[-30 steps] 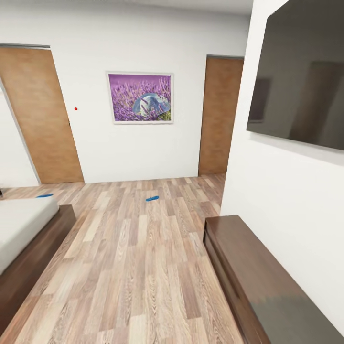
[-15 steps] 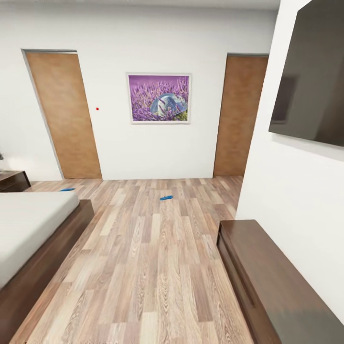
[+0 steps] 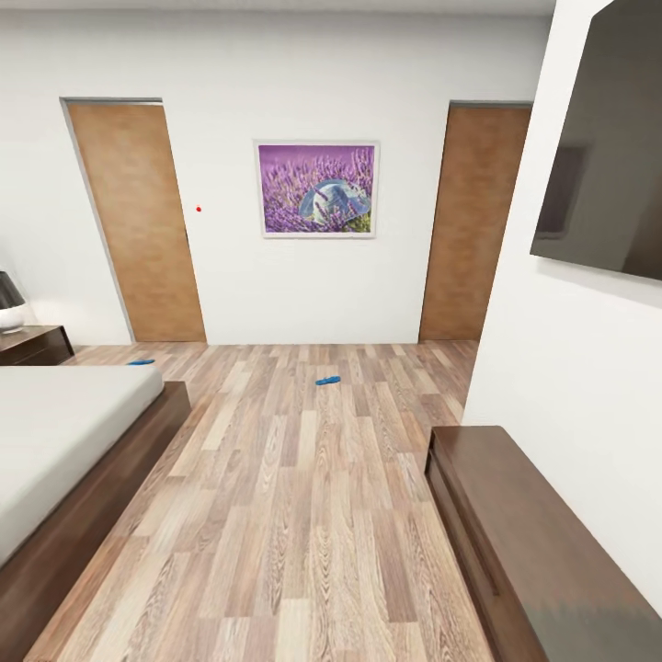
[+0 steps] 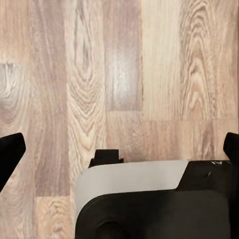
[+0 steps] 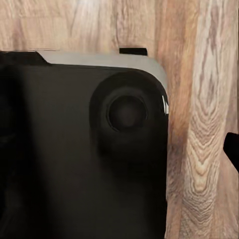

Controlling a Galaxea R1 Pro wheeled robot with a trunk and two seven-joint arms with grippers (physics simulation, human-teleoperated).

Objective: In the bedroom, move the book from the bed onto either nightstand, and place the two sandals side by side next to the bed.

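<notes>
White walls (image 3: 276, 64) and a wood-plank floor (image 3: 303, 515) make up the bedroom in the head view. Two brown doors stand in the far wall, one at left (image 3: 138, 221) and one at right (image 3: 476, 221), with a framed purple lavender picture (image 3: 317, 188) between them and a small red dot (image 3: 199, 209) on the wall beside the left door. Bed (image 3: 55, 432) with pale mattress and dark frame at lower left; beyond its far corner a dark nightstand (image 3: 37, 343) carrying a lamp (image 3: 9, 302). One blue sandal (image 3: 327, 380) lies out on the open floor, well apart from the bed; the other sandal (image 3: 141, 362) lies on the floor just past the bed's far corner, near the nightstand. Low dark bench (image 3: 515, 542) along the right wall, a dark wall-mounted screen (image 3: 607, 165) above it. Book not seen on the visible part of the mattress. Left wrist view: plank floor (image 4: 119, 74) below, dark and grey arm housing (image 4: 149, 199) in the foreground, black finger tips at both frame edges, one (image 4: 10, 154) and the other (image 4: 232, 149) spread wide with nothing between. Right wrist view: black housing (image 5: 84, 149) over floor (image 5: 199, 99); one dark tip (image 5: 233, 149) at the edge, finger state cannot be told.
</notes>
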